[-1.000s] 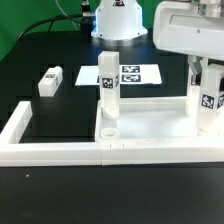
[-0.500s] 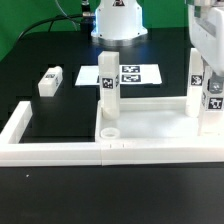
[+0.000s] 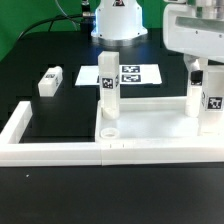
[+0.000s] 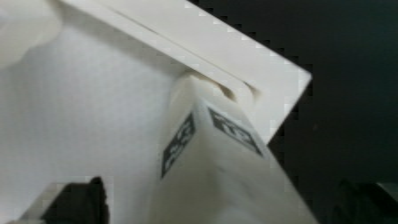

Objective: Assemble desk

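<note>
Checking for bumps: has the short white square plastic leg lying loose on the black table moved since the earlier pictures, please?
No: the loose leg keeps the same gap from the marker board, on the exterior view's left.
</note>
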